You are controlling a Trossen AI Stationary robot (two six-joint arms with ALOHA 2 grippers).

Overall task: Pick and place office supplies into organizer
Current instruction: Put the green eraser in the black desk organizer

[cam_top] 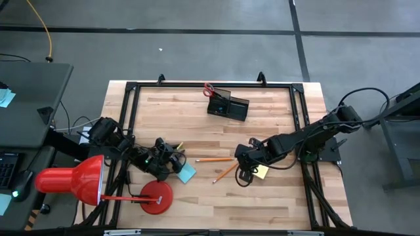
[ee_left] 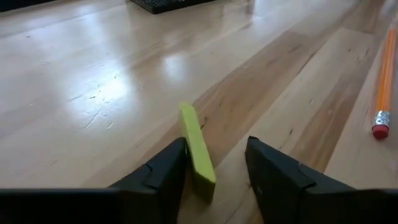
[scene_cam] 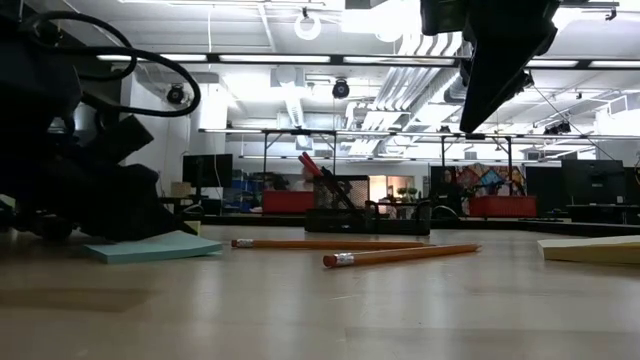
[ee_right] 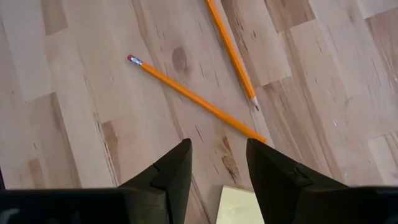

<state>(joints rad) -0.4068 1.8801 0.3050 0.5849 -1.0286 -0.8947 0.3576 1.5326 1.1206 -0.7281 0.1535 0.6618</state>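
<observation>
Landmark is the organizer [cam_top: 228, 105], at the table's far edge, red-handled scissors [cam_top: 209, 88] already standing in it.

Your left gripper [ee_left: 214, 174] is down on the wood, well to the near-left of the organizer, next to the blue sticky pad [cam_top: 186, 173]. Its jaws stand apart, with the tiny yellow block [ee_left: 196, 149] between them; the block leans on one finger with a gap to the other, so not clamped. Block's long axis runs straight out ahead of the fingers, toward the organizer. Judgement: you're lined up, close and lift.

Your right gripper [ee_right: 216, 165] hangs above the table, near-right of the organizer, jaws apart, nothing in them. The yellow sticky pad [ee_right: 236, 205] sits right under it. The two orange pencils [cam_top: 220, 166] lie between both grippers, on the near side of the organizer. One [ee_right: 193, 98] is just ahead of the right fingers, its axis diagonal across them, so you'd likely need wrist rotation before a pinch. The right arm is nearer the pencils.

Room: bare wood all the way from either gripper to the organizer. The red lamp [cam_top: 69, 178] crowds the left arm's near-left side, so lift away from it. The black table frame [cam_top: 128, 118] borders the work area on both sides.
</observation>
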